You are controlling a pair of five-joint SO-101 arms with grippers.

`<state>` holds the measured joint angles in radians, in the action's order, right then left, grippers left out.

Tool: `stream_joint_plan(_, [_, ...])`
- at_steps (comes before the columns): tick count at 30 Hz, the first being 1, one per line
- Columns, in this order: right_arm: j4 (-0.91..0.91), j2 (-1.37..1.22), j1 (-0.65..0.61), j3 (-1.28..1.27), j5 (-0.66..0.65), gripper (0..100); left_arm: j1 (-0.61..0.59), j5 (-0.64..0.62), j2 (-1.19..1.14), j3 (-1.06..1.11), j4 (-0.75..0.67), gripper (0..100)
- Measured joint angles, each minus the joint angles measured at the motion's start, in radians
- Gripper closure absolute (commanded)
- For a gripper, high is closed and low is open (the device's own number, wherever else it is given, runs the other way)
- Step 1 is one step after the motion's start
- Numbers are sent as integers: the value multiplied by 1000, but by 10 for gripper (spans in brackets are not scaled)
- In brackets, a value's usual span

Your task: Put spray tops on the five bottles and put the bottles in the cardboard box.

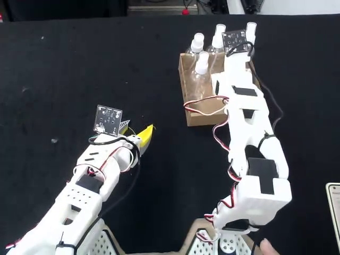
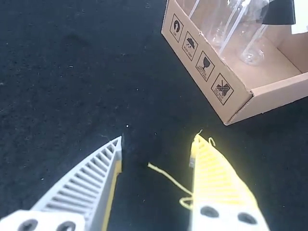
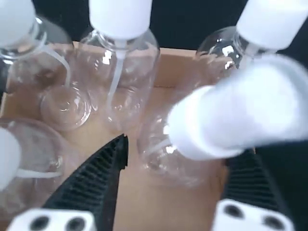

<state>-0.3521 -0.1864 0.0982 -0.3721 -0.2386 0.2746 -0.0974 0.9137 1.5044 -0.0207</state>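
Note:
Several clear bottles with white spray tops stand in the cardboard box (image 1: 197,114), among them one (image 1: 202,62) near its front. My right arm (image 1: 244,106) stretches over the box. In the right wrist view my right gripper (image 3: 178,156) straddles one capped bottle (image 3: 173,163) standing on the box floor. A thin gap shows between the black finger (image 3: 103,175) and the glass, and the spray top (image 3: 240,115) hides the other finger's tip. My left gripper (image 2: 158,144) hovers open and empty over the black table, left of the box (image 2: 211,72).
Black cloth (image 1: 79,64) covers the table left of the box. A loose yellow thread (image 2: 168,178) hangs at the left gripper's yellow finger. A white object (image 1: 334,207) lies at the right edge.

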Motion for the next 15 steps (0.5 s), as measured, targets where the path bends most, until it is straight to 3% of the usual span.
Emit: stream_joint_plan(15, [-101, 81, 3, 0, 0, 606, 0, 0, 0, 0, 0, 777])
